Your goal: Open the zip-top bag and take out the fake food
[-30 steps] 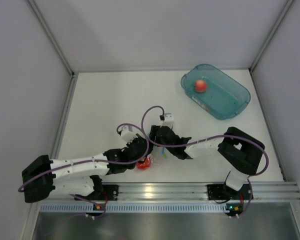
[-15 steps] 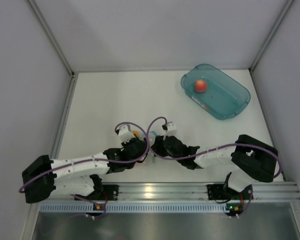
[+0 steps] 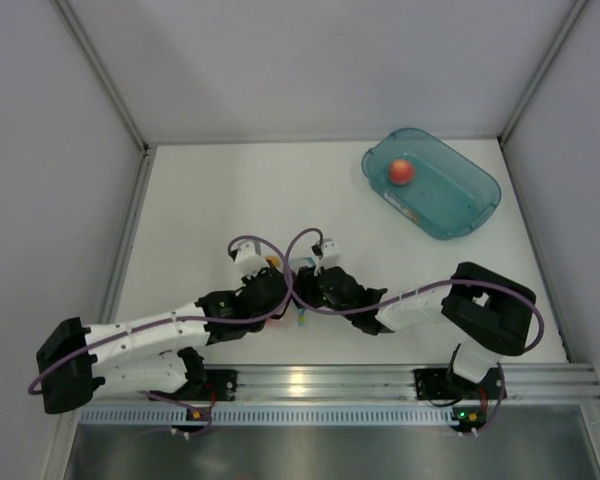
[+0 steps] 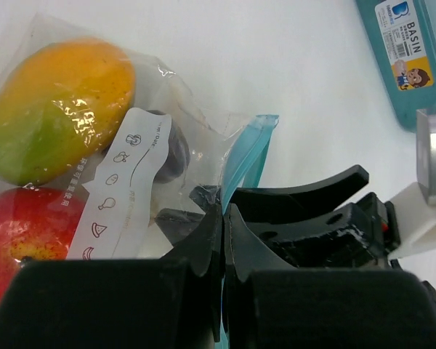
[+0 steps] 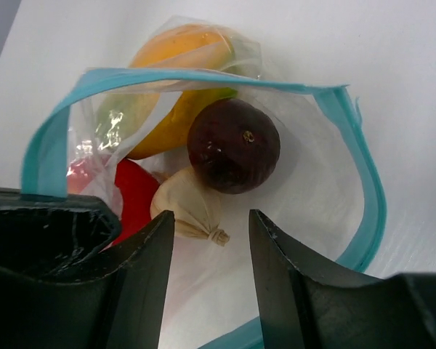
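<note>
The zip-top bag [image 4: 167, 145] lies on the table, its mouth spread open, and my left gripper [image 4: 223, 211] is shut on its teal zip strip [image 4: 243, 156]. Through the plastic show a yellow-orange mango [image 4: 58, 109] and a red ball [image 4: 29, 225]. My right gripper [image 5: 212, 225] is open at the bag's mouth, its fingertips just short of a dark red fruit [image 5: 234, 145] and a cream knotted piece [image 5: 182, 207]. Nothing is gripped between them. In the top view both grippers [image 3: 280, 285] [image 3: 318, 283] meet over the bag and hide most of it.
A teal translucent tub [image 3: 432, 183] stands at the back right with one pinkish-red fruit [image 3: 401, 171] in it. White walls close in the table at left, right and back. The metal rail [image 3: 380, 382] with the arm bases runs along the near edge.
Both grippers and the bag have shifted a little to the left. My right gripper has pushed toward the bag's mouth with its jaws narrowed. The red fruit seen from above is now covered.
</note>
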You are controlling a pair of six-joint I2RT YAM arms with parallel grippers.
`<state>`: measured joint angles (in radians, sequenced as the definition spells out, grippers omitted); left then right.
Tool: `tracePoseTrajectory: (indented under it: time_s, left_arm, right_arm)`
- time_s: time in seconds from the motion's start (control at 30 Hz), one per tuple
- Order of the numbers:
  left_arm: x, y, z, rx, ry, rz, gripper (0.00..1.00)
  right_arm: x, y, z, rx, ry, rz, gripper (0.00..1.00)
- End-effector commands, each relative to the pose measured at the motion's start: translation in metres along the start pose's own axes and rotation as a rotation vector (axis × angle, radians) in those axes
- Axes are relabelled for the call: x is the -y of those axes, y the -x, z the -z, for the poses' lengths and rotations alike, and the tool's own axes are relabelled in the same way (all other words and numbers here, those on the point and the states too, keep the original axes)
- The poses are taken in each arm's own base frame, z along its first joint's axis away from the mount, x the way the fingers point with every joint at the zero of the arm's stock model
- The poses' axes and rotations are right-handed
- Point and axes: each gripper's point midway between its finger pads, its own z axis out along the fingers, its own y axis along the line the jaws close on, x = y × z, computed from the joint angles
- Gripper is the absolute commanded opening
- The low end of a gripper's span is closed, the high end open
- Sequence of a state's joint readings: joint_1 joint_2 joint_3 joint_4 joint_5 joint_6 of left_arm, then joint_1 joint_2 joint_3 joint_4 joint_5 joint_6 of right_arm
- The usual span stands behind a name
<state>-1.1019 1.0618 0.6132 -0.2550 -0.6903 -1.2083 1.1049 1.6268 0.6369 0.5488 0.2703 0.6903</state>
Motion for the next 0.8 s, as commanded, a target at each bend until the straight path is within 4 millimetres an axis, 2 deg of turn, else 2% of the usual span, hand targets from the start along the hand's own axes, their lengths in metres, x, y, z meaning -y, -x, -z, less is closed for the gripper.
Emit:
tracePoseTrajectory:
  time_s: [0.0, 0.2, 0.37, 0.5, 0.6, 0.67, 0.77]
  left_arm:
    - [0.031, -0.002, 0.013, -0.066, -0.100, 0.048, 0.00]
    - [0.051, -0.010, 0.019, -0.130, -0.191, 0.085, 0.00]
    - [0.074, -0.025, 0.028, -0.228, -0.297, 0.141, 0.00]
    - [0.090, -0.028, 0.037, -0.271, -0.378, 0.215, 0.00]
    - [0.095, -0.027, 0.043, -0.287, -0.420, 0.251, 0.00]
    - [0.100, -0.023, 0.050, -0.292, -0.451, 0.276, 0.00]
    - [0.103, -0.017, 0.056, -0.286, -0.472, 0.291, 0.00]
  right_arm:
    - [-0.044, 0.050, -0.013, 0.156, 0.133, -0.014, 0.47]
    - [-0.043, 0.065, -0.011, 0.250, 0.153, -0.053, 0.60]
    - [-0.042, 0.075, -0.007, 0.318, 0.171, -0.097, 0.60]
    - [-0.043, 0.078, -0.004, 0.350, 0.194, -0.153, 0.57]
    - [-0.036, 0.086, 0.006, 0.385, 0.165, -0.200, 0.55]
    - [-0.020, 0.079, -0.002, 0.332, 0.048, -0.177, 0.57]
    - [-0.011, 0.079, -0.005, 0.328, -0.016, -0.174, 0.61]
